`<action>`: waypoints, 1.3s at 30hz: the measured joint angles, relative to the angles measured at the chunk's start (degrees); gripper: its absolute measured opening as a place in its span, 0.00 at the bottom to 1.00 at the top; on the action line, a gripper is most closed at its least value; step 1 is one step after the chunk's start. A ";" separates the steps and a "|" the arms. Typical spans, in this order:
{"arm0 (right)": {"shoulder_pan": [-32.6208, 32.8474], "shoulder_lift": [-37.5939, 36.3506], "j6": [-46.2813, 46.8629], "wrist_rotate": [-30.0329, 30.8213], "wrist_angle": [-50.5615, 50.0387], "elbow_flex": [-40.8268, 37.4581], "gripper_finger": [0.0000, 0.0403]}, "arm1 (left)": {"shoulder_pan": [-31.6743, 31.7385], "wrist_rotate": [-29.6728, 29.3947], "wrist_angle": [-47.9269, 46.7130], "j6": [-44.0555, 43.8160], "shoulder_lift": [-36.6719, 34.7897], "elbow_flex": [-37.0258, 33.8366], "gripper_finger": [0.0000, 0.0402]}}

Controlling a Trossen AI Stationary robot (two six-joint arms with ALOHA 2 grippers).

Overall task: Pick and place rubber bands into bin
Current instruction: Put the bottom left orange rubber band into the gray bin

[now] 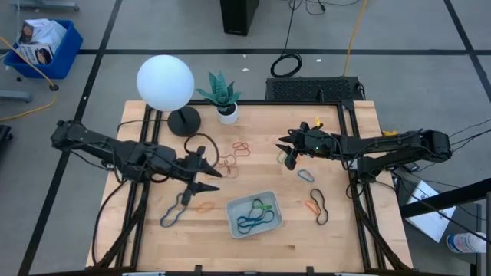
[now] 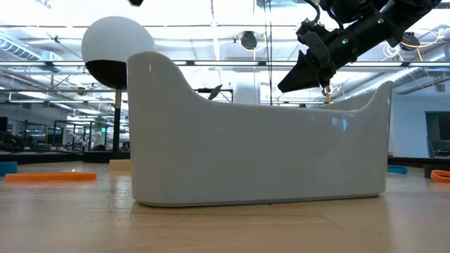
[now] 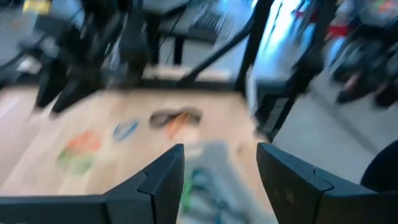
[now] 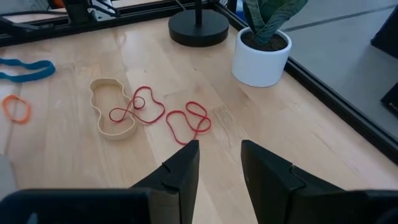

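Note:
The pale bin point(image 1: 270, 202) sits on the wooden table near its front edge and holds blue, green and black rubber bands point(image 1: 253, 216). Loose rubber bands lie flat around it: red point(image 1: 242, 147), tan with red point(image 1: 227, 163), blue point(image 1: 173, 214), orange point(image 1: 204, 205), small blue point(image 1: 306, 175), and orange with black point(image 1: 316, 205). My left gripper point(image 1: 211, 178) hangs open above the table, left of the bin, with nothing between its fingers point(image 3: 221, 158). My right gripper point(image 1: 288, 155) hovers open over the table's far right part, to the right of the red bands point(image 4: 189, 121), also holding nothing.
A white globe lamp point(image 1: 165, 82) on a black base point(image 1: 184, 121) and a potted plant point(image 1: 224, 98) stand along the far edge. Black frame rails point(image 1: 351, 165) run down the table's left and right sides. In the low view the bin wall point(image 2: 260, 147) fills the middle.

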 joint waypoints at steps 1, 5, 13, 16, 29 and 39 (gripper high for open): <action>0.00 0.00 -0.19 0.00 0.00 0.00 0.28 | -0.22 -1.28 -3.14 -0.07 0.00 0.00 0.52; 0.00 0.00 -0.28 0.00 0.00 0.00 0.28 | -1.19 -6.19 -18.54 -5.30 1.64 0.00 0.52; 0.00 0.00 -0.30 0.00 -0.02 0.00 0.28 | -3.96 -2.68 -33.36 -17.20 8.69 -0.24 0.52; 0.00 0.00 -0.30 0.00 -0.02 0.00 0.28 | -5.52 -2.49 -33.00 -17.45 12.35 -0.28 0.52; 0.00 0.00 -0.30 0.00 -0.02 -0.02 0.28 | -6.61 -2.14 -31.66 -19.93 26.93 -0.35 0.52; 0.00 0.00 -0.30 0.00 0.07 -0.10 0.28 | -6.61 1.25 -28.14 -20.04 32.21 -0.35 0.52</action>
